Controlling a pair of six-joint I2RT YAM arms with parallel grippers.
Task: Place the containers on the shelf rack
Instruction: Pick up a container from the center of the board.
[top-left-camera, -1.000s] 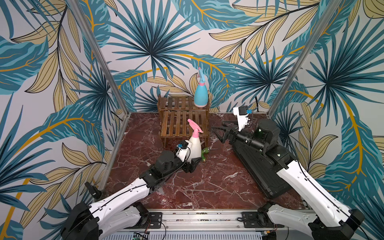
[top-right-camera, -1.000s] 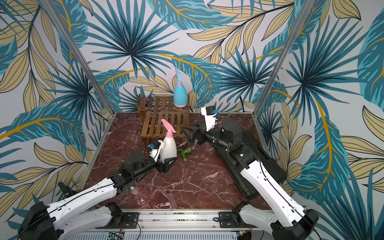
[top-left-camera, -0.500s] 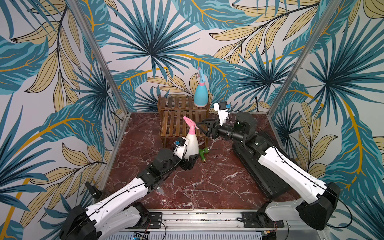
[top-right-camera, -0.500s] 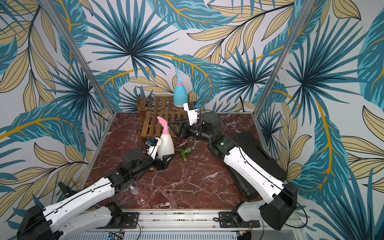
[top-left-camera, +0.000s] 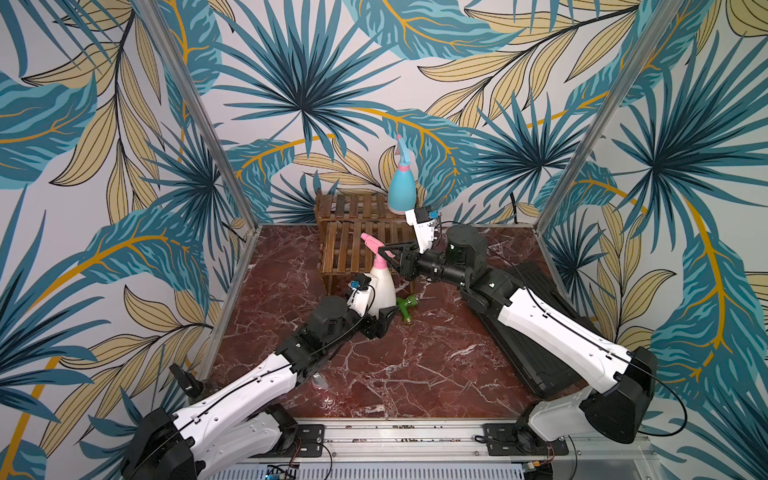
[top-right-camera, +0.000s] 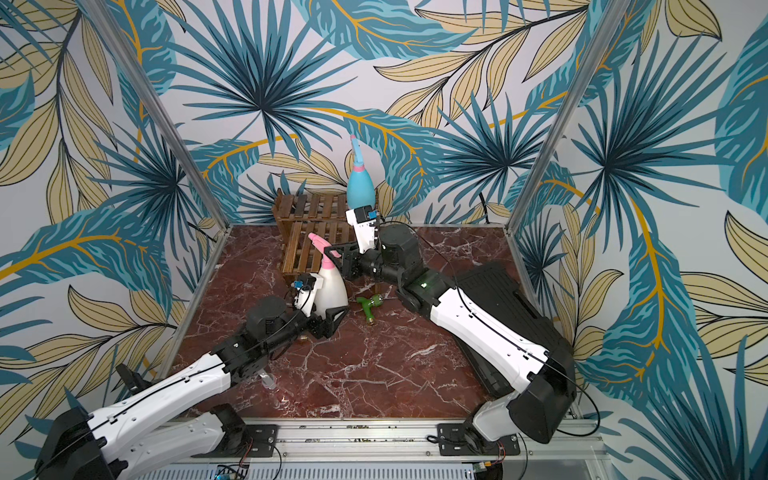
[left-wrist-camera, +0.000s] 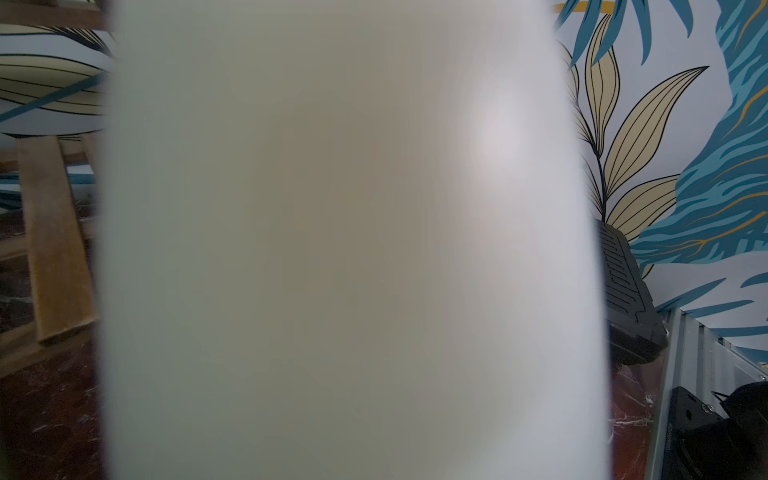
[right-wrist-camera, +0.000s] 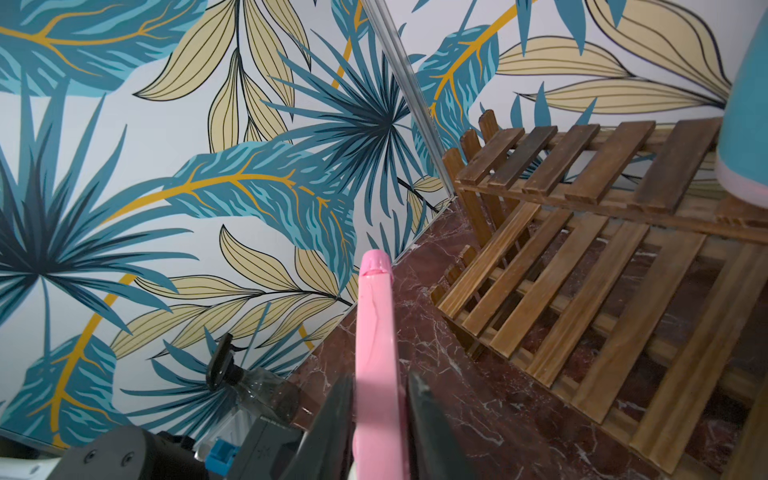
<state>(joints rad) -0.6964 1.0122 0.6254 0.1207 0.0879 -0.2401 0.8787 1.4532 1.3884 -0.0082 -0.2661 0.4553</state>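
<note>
Near the frame's centre, the left pincer (top-left-camera: 380, 316) is grasping the cream-white bottle (top-left-camera: 383, 286) at its base while the right pincer (top-left-camera: 386, 253) is clenching its pink trigger head (right-wrist-camera: 376, 332).

A green tap-like fitting (top-right-camera: 370, 305) lies on the red marble floor (top-right-camera: 374, 374), apart from a flat black ribbed case (top-right-camera: 490, 282).

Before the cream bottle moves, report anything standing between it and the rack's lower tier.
Nothing visible does. The cream bottle is held up before the shelf rack, whose lower slats are bare. The blue bottle sits on the upper tier; the green fitting lies aside.
</note>
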